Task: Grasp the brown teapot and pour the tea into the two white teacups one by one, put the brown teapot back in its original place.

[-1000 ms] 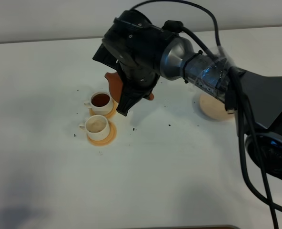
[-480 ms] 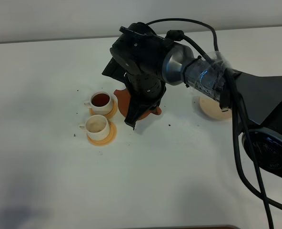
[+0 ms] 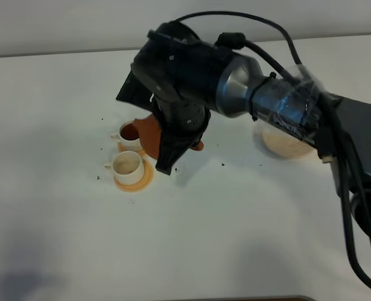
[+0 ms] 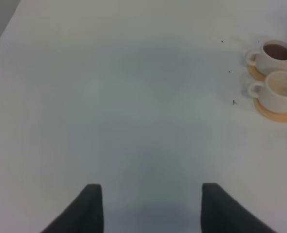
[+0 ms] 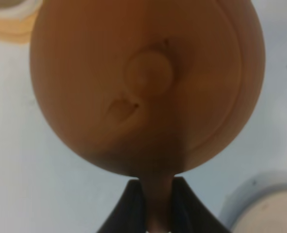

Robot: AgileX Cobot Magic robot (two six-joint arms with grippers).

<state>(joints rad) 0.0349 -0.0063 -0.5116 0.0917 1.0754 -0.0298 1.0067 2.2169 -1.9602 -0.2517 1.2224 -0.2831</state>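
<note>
- The right arm (image 3: pixel 235 81) fills part of the high view and reaches across to the cups. The right gripper is visible there. The right wrist view also shows the right gripper (image 5: pixel 158 208), its jaws narrow and clamped on the loop handle of the brown teapot (image 5: pixel 148 82).
- In the high view we see a good part of the brown pot, just beside the far cup. We cannot tell its tilt there, and the wrist view adds only the lid and knob.
- The original place (image 3: pixel 286 143) lies bare, well apart on the right and partly behind the arm, so the pot has not been returned.
- The far teacup (image 4: pixel 272 60) holds the tea (image 4: pixel 278 50), while the near teacup (image 3: pixel 127 165) shows only its cream inside. We judge one pour done, with the second pour and the return left.
- The left gripper (image 4: pixel 151 208) shows only in its own view. Its jaws are wide and hold nothing above the bare table (image 4: pixel 134 97). That view gives both cups unobstructed on their orange coasters (image 4: pixel 279 112).
</note>
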